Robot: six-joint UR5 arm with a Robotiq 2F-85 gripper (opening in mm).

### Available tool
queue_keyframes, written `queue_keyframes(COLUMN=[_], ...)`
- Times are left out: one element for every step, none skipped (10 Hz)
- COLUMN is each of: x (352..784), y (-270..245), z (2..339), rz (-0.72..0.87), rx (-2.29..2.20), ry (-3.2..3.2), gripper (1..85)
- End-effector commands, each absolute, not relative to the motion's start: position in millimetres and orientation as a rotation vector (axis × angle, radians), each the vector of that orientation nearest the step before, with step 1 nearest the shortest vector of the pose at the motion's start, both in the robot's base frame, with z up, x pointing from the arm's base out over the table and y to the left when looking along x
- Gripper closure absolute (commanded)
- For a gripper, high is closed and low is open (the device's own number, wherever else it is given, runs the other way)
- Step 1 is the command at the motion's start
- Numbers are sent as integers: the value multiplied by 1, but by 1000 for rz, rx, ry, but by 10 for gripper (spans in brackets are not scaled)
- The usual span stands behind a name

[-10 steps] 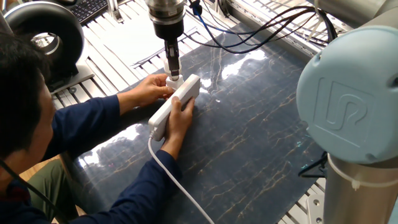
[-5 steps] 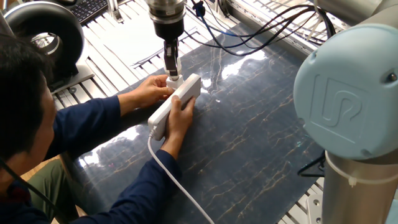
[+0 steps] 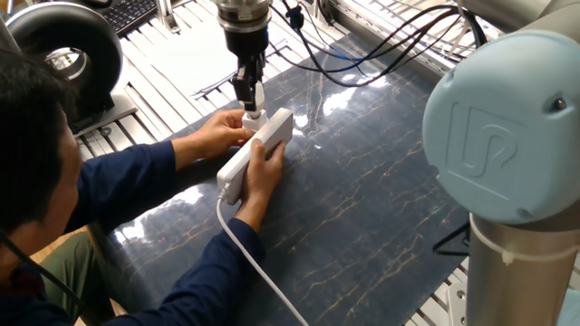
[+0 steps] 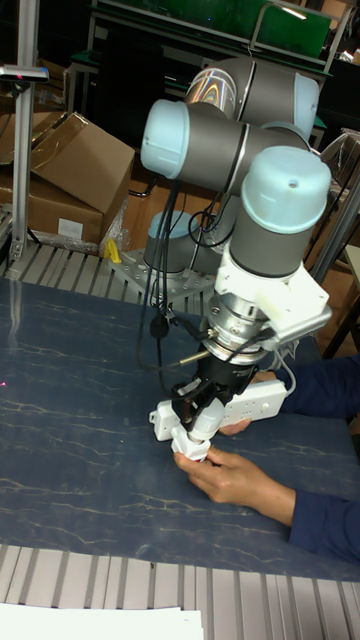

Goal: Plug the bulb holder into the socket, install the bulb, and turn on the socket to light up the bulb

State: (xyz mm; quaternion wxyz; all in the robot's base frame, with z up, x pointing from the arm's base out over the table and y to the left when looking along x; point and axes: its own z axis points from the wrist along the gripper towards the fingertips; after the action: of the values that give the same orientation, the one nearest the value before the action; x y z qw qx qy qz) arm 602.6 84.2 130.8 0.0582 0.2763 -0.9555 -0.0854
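My gripper (image 3: 249, 91) (image 4: 200, 412) points straight down at the far end of the socket (image 3: 258, 145) (image 4: 255, 398), a long white power strip. It is shut on the bulb (image 3: 257, 96) (image 4: 206, 424), of which much of the white globe shows beside the dark fingers. Right under the bulb is the white bulb holder (image 3: 253, 117) (image 4: 190, 446), set against the strip's end. A person's two hands (image 3: 222, 131) steady the holder and the strip. The joint between bulb and holder is in view.
The person (image 3: 36, 154) leans in from the left, arms over the dark mat (image 3: 381, 199). The strip's white cable (image 3: 258, 272) trails toward the front. Black cables (image 3: 381, 45) hang behind. The arm's large joint (image 3: 507, 136) fills the right foreground. Cardboard boxes (image 4: 70, 170) stand beyond the table.
The gripper has turned a little about its vertical axis over the holder. The arm's big joint in the foreground has drifted left. Hands and strip have stayed put.
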Motion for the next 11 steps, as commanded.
queue_keyframes(x=[604,605,608,608,609,610,610,610,610,610,612], y=[89,87,86,85,85,85,85,85,86,87,85], z=[135,134,134,134,134,134,134,134,134,134,134], rz=[-325,-317,-313,-304,-298,-292,-290,-288,-293,-303,-296], rx=[578,500,445,392,341,290,258,228,208,184,180], ry=[-2940,-2951,-2965,-2971,-2976,-2982,-2981,-2982,-2982,-2983,-2989], gripper=[847,847,847,847,847,847,847,847,847,847,847])
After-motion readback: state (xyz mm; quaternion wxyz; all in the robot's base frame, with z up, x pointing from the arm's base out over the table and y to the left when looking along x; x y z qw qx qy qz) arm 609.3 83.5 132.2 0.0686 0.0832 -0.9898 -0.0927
